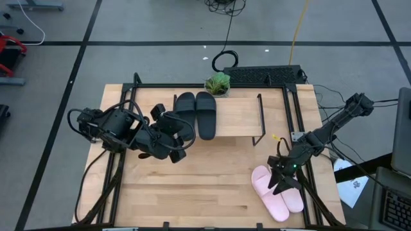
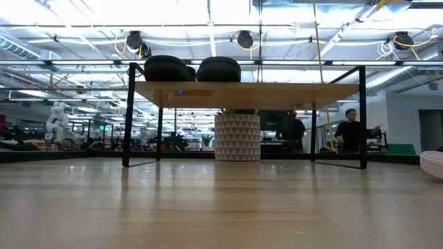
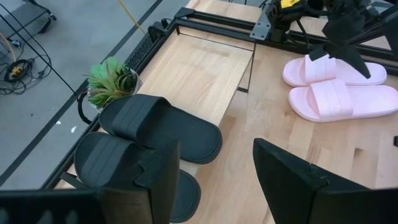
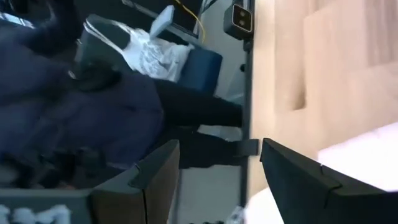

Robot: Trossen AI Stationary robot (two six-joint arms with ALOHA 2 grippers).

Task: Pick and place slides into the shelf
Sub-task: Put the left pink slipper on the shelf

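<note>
Left gripper (image 1: pixel 172 142) is hovering half open and empty at nine o'clock of the black slides (image 1: pixel 196 113); right gripper (image 1: pixel 280 183) is half open over the pink slides (image 1: pixel 277 197), grasping nothing.

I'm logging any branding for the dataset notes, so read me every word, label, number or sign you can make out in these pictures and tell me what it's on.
None can be read.
Black slides on the shelf: no brand or lettering shows.
Pink slides: plain straps, no text.
Plant pot: a triangle pattern only, no words.
Paper sheet beside the table: dark marks, too small to read.
</note>
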